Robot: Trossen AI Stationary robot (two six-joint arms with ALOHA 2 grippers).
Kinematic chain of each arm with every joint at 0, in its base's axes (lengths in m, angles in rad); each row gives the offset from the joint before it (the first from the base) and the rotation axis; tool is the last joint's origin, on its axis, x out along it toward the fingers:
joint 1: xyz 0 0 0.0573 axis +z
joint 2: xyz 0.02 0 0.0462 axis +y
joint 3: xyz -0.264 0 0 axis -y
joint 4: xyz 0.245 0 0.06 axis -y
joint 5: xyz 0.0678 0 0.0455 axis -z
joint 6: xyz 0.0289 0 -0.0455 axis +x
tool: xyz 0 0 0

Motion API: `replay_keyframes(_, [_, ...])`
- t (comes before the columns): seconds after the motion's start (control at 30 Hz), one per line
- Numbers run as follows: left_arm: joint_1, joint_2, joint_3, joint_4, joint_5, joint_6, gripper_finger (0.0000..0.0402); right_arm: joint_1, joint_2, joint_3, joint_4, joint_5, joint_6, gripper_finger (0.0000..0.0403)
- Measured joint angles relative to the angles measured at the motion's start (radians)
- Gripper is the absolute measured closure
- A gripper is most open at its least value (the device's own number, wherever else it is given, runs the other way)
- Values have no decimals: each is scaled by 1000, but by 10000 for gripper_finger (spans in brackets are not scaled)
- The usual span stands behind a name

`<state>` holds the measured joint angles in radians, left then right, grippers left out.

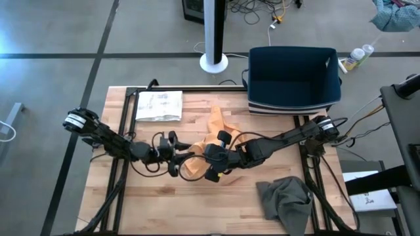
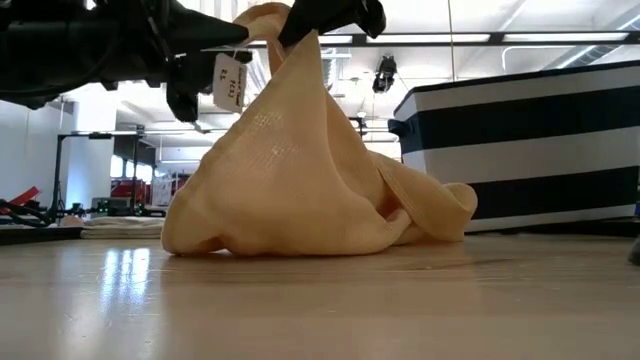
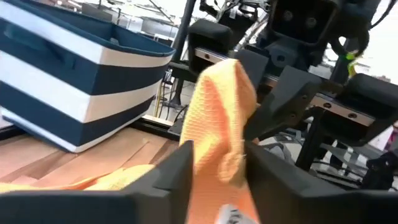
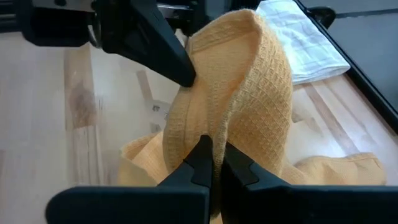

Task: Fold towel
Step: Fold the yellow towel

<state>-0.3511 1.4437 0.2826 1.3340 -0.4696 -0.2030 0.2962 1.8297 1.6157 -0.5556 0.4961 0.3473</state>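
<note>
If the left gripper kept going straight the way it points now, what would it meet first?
The left gripper already has the raised orange towel between its fingers. Straight past that fold stands the right gripper, holding the same towel, so it would likely hit that next, though depth is hard to judge.

**Colours on the counter**

We see a yellow-orange towel (image 1: pixel 213 141) with a waffle weave and a white tag (image 2: pixel 229 80). The counter (image 1: pixel 164 203) is pale wood with black rails. At the far right sits a bin (image 1: pixel 293 78) striped navy and white. A grey cloth (image 1: pixel 285 200) lies near right, a white folded cloth (image 1: pixel 158 105) far left.
</note>
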Motion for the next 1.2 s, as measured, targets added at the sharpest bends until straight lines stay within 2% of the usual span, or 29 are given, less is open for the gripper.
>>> replay_keyframes(0.1, [0,0,14,-27,16,25,368,2,0,0,0,-8,0,401])
replay_keyframes(0.17, [0,0,23,-46,17,31,391,6,0,0,-1,-10,0,401])
replay_keyframes(0.33, [-6,0,32,-87,17,33,398,23,-8,1,-41,-25,-3,384])
replay_keyframes(0.5, [-15,-21,31,-114,22,34,400,39,-16,67,-167,-25,-5,331])
replay_keyframes(0.6, [-14,-91,35,-214,57,34,400,46,-17,111,-230,-25,-26,294])
replay_keyframes(0.67, [-14,-173,70,-420,66,39,401,55,-18,140,-242,-19,-57,272])
replay_keyframes(0.73, [-5,-271,152,-743,67,54,401,76,-21,164,-243,31,-84,255])
replay_keyframes(0.83, [15,-360,345,-1253,64,84,401,123,-23,190,-243,156,-113,236])
replay_keyframes(0.93, [31,-369,555,-1639,65,130,401,166,-23,177,-203,263,-94,226])
replay_keyframes(1.03, [43,-329,738,-1912,99,170,401,191,-20,124,-125,316,-49,224])
replay_keyframes(1.2, [47,-232,947,-2115,149,286,401,194,-19,-9,181,340,-63,228])
